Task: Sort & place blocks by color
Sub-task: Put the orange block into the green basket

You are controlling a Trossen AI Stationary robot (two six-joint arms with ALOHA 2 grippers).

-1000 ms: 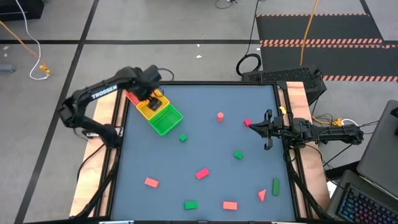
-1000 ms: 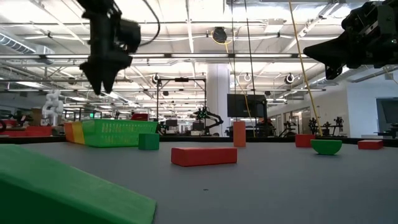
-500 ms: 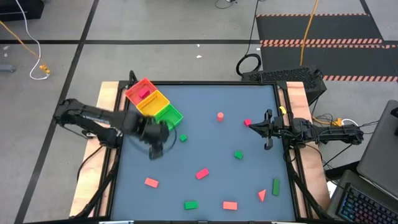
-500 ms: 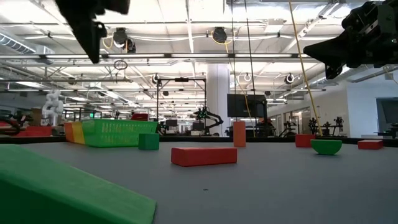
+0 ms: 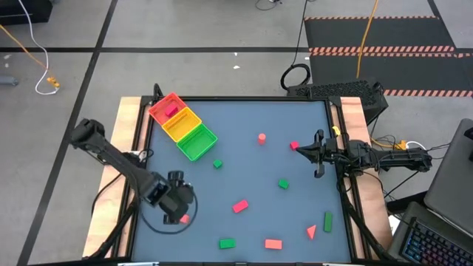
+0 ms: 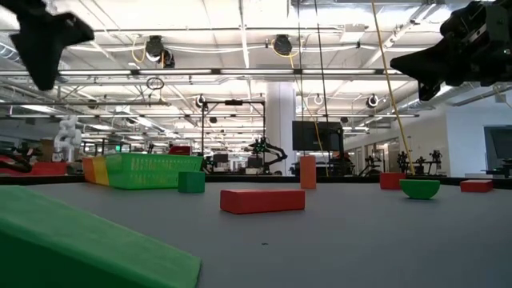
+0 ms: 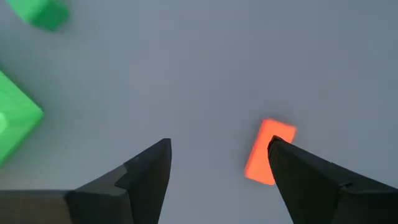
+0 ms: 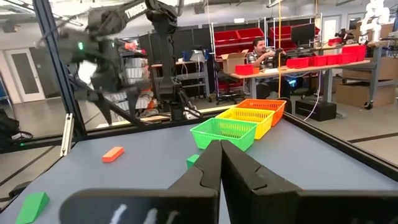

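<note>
**Left gripper spread above a pink-red brick**

The left gripper (image 7: 217, 168) hangs over the near-left part of the table (image 5: 251, 155), fingers apart and empty, with a pink-red brick (image 7: 268, 152) lying flat just beside one fingertip (not between them). The right gripper (image 5: 298, 148) waits at the table's right edge, fingers pressed together, holding nothing.

The other blocks lie scattered: a pink-red cylinder (image 5: 261, 137), a green cube, a green half-round block, a pink-red brick (image 5: 240, 206) mid-table, more along the near edge. The tray (image 5: 182, 125) sits at the far-left corner, one pink-red block (image 5: 171, 110) in its red compartment.
</note>
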